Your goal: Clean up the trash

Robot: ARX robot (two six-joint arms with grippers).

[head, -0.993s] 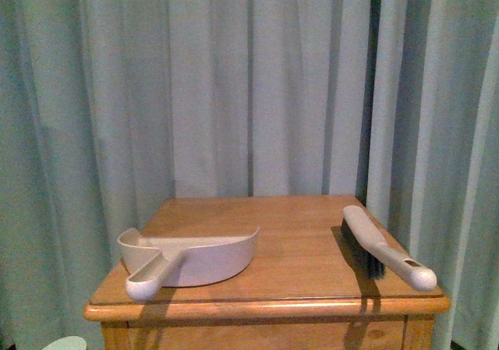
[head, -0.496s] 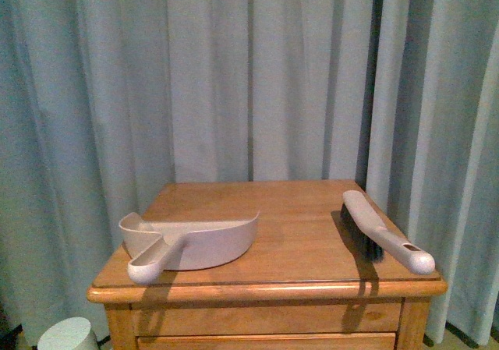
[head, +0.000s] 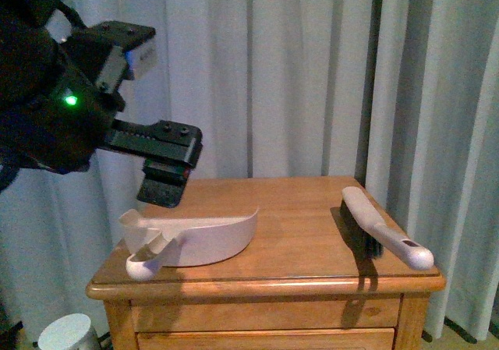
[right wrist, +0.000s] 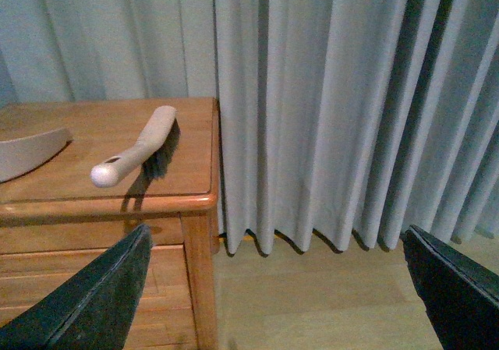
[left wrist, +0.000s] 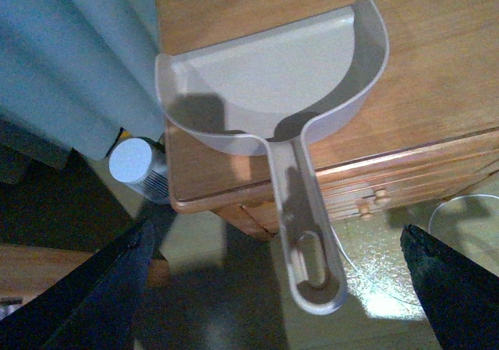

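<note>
Trash is not showing in any view. Left gripper, fingers spread, is hovering above the dustpan at the table's near left, probably targeting its overhanging handle. Right gripper, also spread, is facing the brush from the right.

One tabletop carries two things: one beige dustpan and one hand brush. One white round container stands on the floor below the tabletop's front left corner.
</note>
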